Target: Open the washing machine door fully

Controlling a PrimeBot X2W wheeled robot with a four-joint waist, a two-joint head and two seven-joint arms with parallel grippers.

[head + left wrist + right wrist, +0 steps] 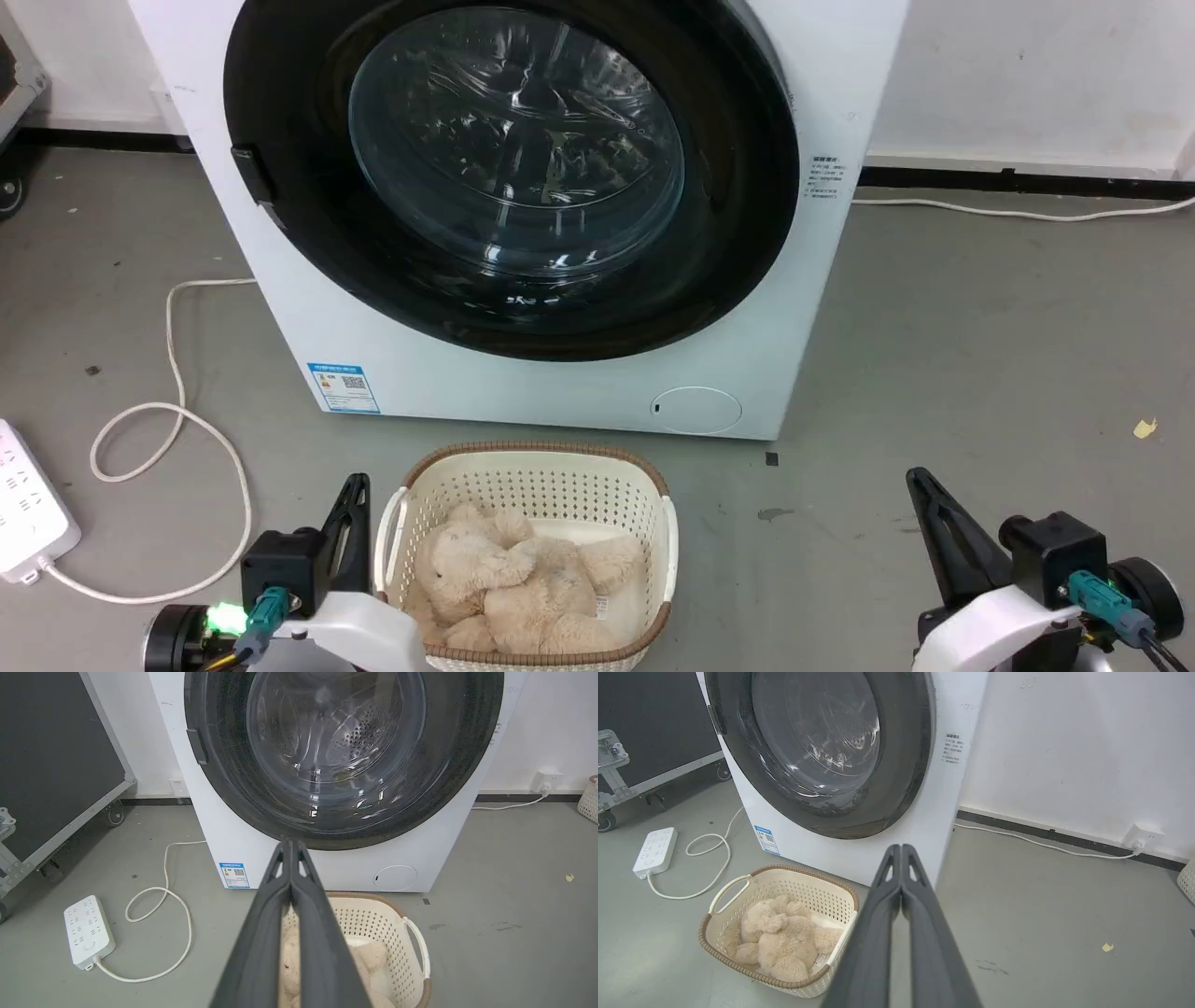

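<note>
While both arms sit low at the near edge of the head view, the washing machine door (512, 168) is closed, lying flush against the white front of the washing machine (308, 308). Its black ring covers most of that front, and the steel drum shows through the clear glass in its centre. A small dark handle (247, 173) sits on the door's left edge.

Left gripper (290, 842): fingers pressed together along their length, nothing between them. It points toward the door's lower rim and is apart from it; in the head view it lies just left of the basket (532, 455).

Right gripper (901, 847): fingers together, empty, over bare floor (980, 355), well to the right of the basket and apart from the machine.

The basket stands on the floor directly before the machine, near the small round flap (695, 409), and holds a beige plush toy (513, 579). A white power strip (28, 504) and its looped cable (177, 411) lie on the floor to the left.
</note>
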